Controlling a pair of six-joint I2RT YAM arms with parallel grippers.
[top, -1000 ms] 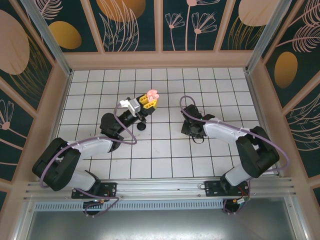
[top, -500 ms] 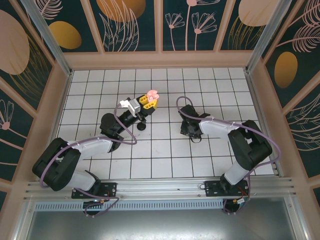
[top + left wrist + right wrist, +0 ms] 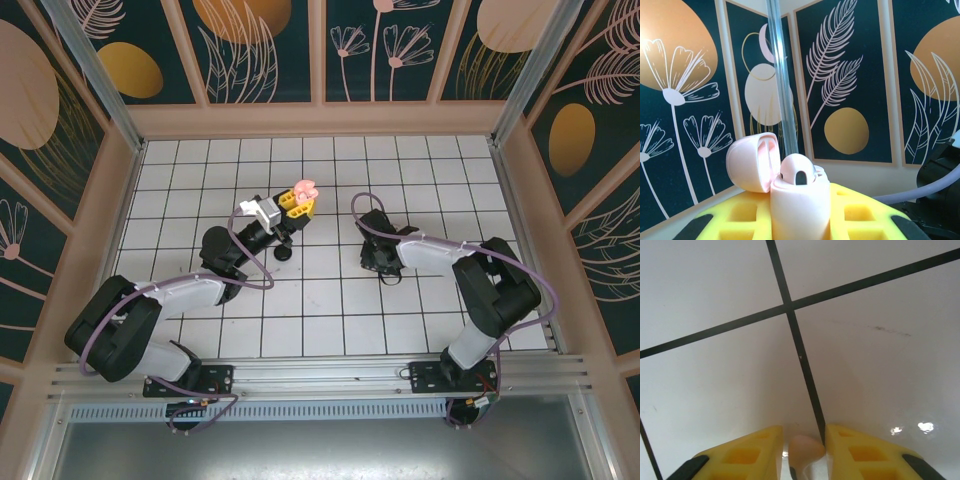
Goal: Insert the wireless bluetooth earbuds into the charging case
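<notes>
My left gripper (image 3: 296, 204) is raised above the table, shut on a pale pink charging case (image 3: 800, 205). The case's lid (image 3: 752, 162) hangs open to the left. One pale pink earbud (image 3: 797, 172) sits in its top. In the top view the case (image 3: 305, 189) shows just beyond the yellow fingers. My right gripper (image 3: 376, 262) is down at the white tiles. Its yellow fingers (image 3: 752, 452) stand close on either side of a second pale pink earbud (image 3: 805, 450) lying on the table. This earbud touches the right finger, and a thin gap shows at the left one.
A small black round part sticks out from my left gripper. The white tiled table (image 3: 330, 310) is ringed by low walls with dark floral panels (image 3: 260, 50). A black grout line (image 3: 790, 330) runs up to the right gripper's jaws.
The right gripper's jaws have narrowed around the earbud, and the right arm's elbow has swung slightly left. The left arm and case have not moved.
</notes>
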